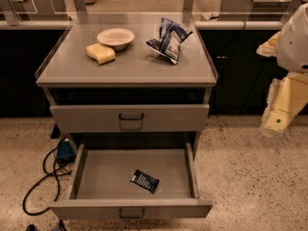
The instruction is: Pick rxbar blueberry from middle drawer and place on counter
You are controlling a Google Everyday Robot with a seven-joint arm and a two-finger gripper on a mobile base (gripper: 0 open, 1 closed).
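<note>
Pincer [275, 121] hangs well apart from the counter [130, 66], fully open.

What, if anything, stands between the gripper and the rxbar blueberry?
Nothing visible. The rxbar blueberry lies uncovered on the floor of the open drawer. The gripper hangs off to the drawer's right, outside it and higher up.

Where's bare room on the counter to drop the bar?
Counter: the front strip, between its front edge and the sponge and chip bag, is bare. The back half is crowded, bowl included. Gripper hangs off to the right of the counter, apart from it.
</note>
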